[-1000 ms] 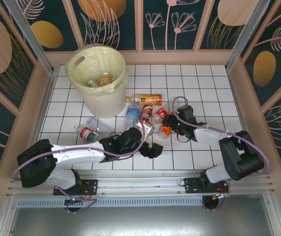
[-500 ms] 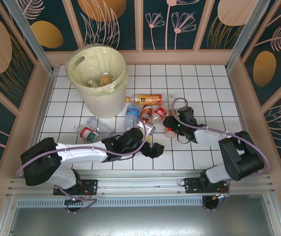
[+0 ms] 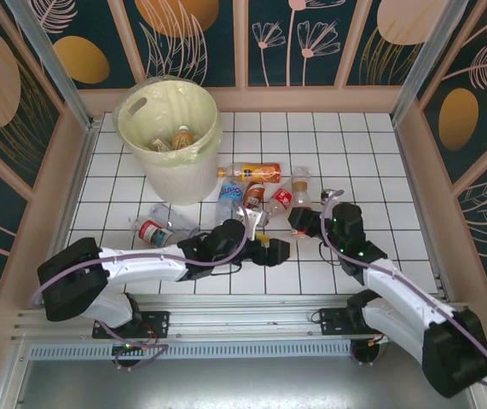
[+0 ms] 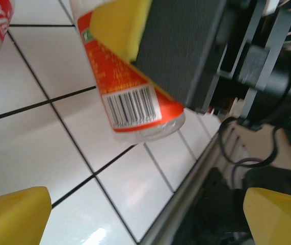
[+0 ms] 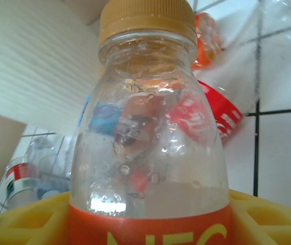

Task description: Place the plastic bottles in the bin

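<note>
Right end effector (image 3: pixel 298 223) is clamped on an orange-label bottle (image 5: pixel 148 127) with a tan cap. The lettering looks like "NEC" but it's cut off, and there's a barcode on the label. Left end effector (image 4: pixel 145 217) at its 7 o'clock is wide open, holding nothing. Bin (image 3: pixel 179 175) sits at 11 o'clock on the counter (image 3: pixel 354 145), loose bottles (image 3: pixel 247 196) at its 4 o'clock.

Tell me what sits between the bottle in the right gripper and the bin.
The right gripper holds an orange-labelled bottle. Between it and the bin, loose bottles lie on the tiles: a red-labelled one, a brown-labelled one and a blue-labelled one. Above them, nothing visible blocks the way.
</note>
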`<state>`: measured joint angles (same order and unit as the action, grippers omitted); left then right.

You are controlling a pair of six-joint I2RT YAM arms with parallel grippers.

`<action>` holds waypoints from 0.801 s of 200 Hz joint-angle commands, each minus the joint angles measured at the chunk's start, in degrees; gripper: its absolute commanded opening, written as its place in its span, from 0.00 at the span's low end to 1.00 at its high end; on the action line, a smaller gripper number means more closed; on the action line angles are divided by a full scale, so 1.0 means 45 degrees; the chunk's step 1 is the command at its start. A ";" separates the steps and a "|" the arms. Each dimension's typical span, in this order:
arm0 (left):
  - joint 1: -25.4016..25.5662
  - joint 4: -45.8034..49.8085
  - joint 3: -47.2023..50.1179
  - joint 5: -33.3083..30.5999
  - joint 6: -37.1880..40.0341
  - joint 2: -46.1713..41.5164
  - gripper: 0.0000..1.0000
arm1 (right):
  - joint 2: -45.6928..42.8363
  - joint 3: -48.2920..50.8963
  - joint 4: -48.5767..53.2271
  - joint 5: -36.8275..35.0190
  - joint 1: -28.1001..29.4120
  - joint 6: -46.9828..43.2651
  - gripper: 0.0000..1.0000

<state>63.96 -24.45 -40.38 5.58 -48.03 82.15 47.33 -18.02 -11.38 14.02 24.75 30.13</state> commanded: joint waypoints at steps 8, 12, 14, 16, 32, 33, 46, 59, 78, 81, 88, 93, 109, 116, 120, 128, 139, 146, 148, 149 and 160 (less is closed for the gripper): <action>-0.0465 -0.0365 -0.0239 0.0654 -0.1174 -0.1125 0.95 | -0.1725 0.0402 0.0683 0.1405 0.0069 -0.1046 0.60; -0.0528 -0.0304 -0.0295 0.0717 -0.1246 -0.1233 0.95 | -0.1947 0.0437 0.0742 0.1525 0.0084 -0.1053 0.60; -0.0563 -0.0284 -0.0331 0.0743 -0.1296 -0.1300 0.95 | -0.2037 0.0447 0.0783 0.1570 0.0085 -0.1047 0.60; -0.0601 -0.0249 -0.0374 0.0764 -0.1313 -0.1350 0.95 | -0.2163 0.0449 0.0803 0.1640 0.0090 -0.1035 0.60; -0.0874 0.0361 -0.0745 0.0761 -0.1364 -0.1764 0.94 | -0.2879 0.0434 0.1105 0.2120 0.0158 -0.1010 0.60; -0.0904 0.0407 -0.0778 0.0766 -0.1341 -0.1777 0.94 | -0.2909 0.0422 0.1133 0.2158 0.0160 -0.1011 0.60; -0.1168 0.0945 -0.1186 0.0790 -0.1240 -0.1874 0.93 | -0.3290 0.0304 0.1450 0.2580 0.0264 -0.1031 0.61; -0.1387 0.0936 -0.1466 0.0899 -0.1133 -0.1721 0.91 | -0.3565 0.0202 0.1657 0.3153 0.0377 -0.0960 0.61; -0.1566 0.0828 -0.1959 0.1109 -0.1192 -0.1235 0.90 | -0.3886 0.0066 0.1765 0.3732 0.0727 -0.0800 0.61; -0.1591 0.0802 -0.2022 0.1135 -0.1247 -0.1135 0.90 | -0.3961 0.0033 0.1796 0.3748 0.0802 -0.0797 0.61; -0.1662 0.0701 -0.2185 0.1259 -0.1374 -0.0927 0.90 | -0.4108 -0.0055 0.1902 0.3712 0.0999 -0.0799 0.61; -0.1708 0.0595 -0.2279 0.1366 -0.1480 -0.0784 0.90 | -0.4189 -0.0114 0.1982 0.3656 0.1175 -0.0812 0.61; -0.1787 0.0530 -0.2629 0.1612 -0.1694 -0.0311 0.89 | -0.4407 -0.0233 0.2197 0.3338 0.1631 -0.0841 0.61; -0.1814 0.0493 -0.2767 0.1676 -0.1705 -0.0161 0.88 | -0.4443 -0.0253 0.2258 0.3279 0.1804 -0.0836 0.61; -0.1812 0.0485 -0.2827 0.1703 -0.1709 -0.0091 0.88 | -0.4444 -0.0270 0.2296 0.3238 0.1872 -0.0836 0.62; -0.1812 0.0552 -0.2958 0.1737 -0.1743 0.0046 0.88 | -0.4441 -0.0262 0.2307 0.3186 0.1992 -0.0815 0.62; -0.1831 0.0720 -0.3129 0.1736 -0.1758 0.0205 0.87 | -0.4451 -0.0236 0.2252 0.3140 0.2131 -0.0775 0.62; -0.1831 0.0780 -0.3194 0.1714 -0.1782 0.0259 0.86 | -0.4463 -0.0214 0.2218 0.3106 0.2203 -0.0749 0.62; -0.1831 0.0788 -0.3194 0.1710 -0.1771 0.0274 0.85 | -0.4458 -0.0214 0.2192 0.3088 0.2211 -0.0741 0.62; -0.1831 0.0786 -0.3204 0.1709 -0.1770 0.0277 0.85 | -0.4461 -0.0214 0.2194 0.3082 0.2232 -0.0740 0.62; -0.1849 0.0789 -0.3231 0.1699 -0.1797 0.0333 0.81 | -0.4478 -0.0185 0.2137 0.3022 0.2285 -0.0720 0.62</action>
<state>56.01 -21.21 -52.71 12.05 -55.18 83.00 27.99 -17.12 -1.04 27.94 34.13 27.09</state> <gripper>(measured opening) 0.843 0.624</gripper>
